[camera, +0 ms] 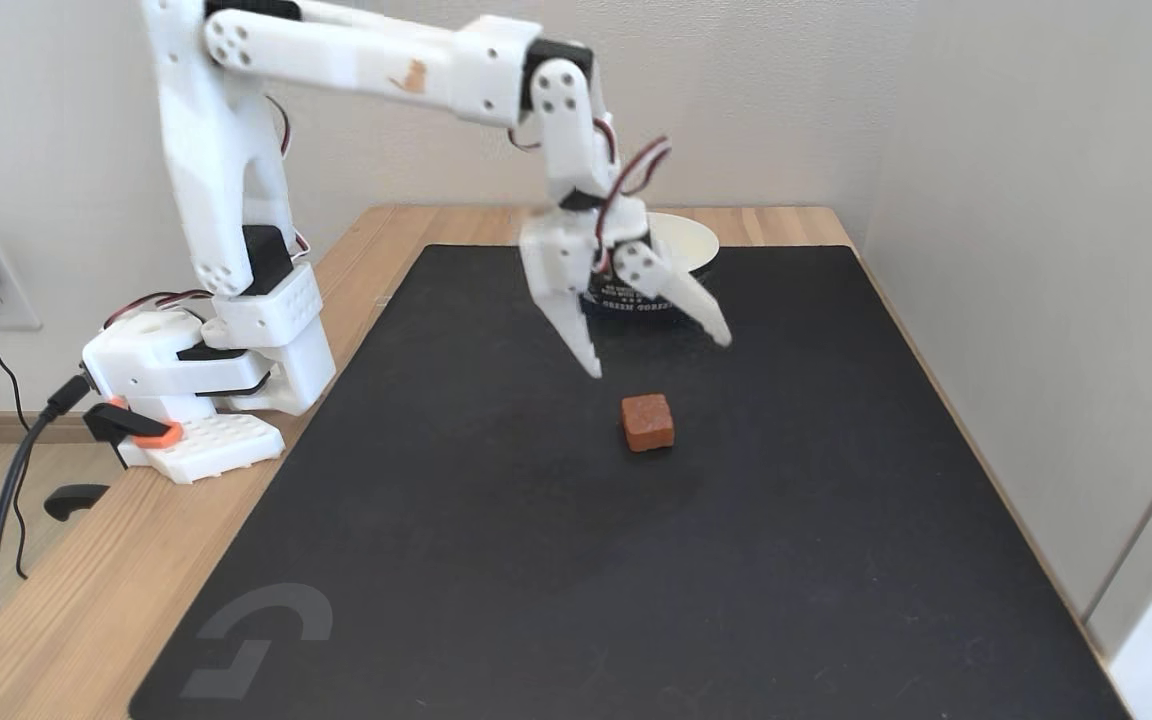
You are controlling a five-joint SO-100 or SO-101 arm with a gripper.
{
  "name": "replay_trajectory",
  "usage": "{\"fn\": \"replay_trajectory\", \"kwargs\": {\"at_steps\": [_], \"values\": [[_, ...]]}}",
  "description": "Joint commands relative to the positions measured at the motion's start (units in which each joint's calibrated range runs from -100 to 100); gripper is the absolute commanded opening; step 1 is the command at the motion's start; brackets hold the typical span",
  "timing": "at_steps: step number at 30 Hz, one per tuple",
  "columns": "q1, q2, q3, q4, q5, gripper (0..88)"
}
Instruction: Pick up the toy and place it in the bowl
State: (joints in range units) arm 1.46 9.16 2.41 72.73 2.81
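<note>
Gripper (661, 358): jaws spread wide, holding nothing, hanging above the mat just short of the toy.
Toy (648, 422): flat on the black mat (496, 540), near the desk's middle, untouched.
Bowl (688, 248): at the mat's far edge, right behind the gripper.
Risk: toy is much narrower than the opening, but an off-centre descent could land a fingertip on it, tipping or pushing it.
Risk: wrist may bump the bowl.

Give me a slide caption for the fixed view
Open tool hangs above the toy on the black mat, bowl behind it.
</note>
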Motion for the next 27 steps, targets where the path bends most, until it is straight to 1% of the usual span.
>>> {"fn": "replay_trajectory", "kwargs": {"at_steps": [1,6,13,16,18,19,23,27], "values": [[0.51,8.56,-6.42,0.09,0.27,40.0],[0.51,14.98,-7.05,-0.25,0.27,40.0],[0.59,17.31,-7.05,-1.44,0.27,39.6],[1.93,17.14,-7.14,-1.44,0.22,24.6],[2.77,17.14,-7.14,-2.28,0.22,12.4],[3.1,17.31,-7.14,-3.38,0.22,2.0],[4.69,17.31,-7.05,-3.72,0.22,2.3],[3.94,16.48,-7.32,-4.4,0.12,2.2]]}}
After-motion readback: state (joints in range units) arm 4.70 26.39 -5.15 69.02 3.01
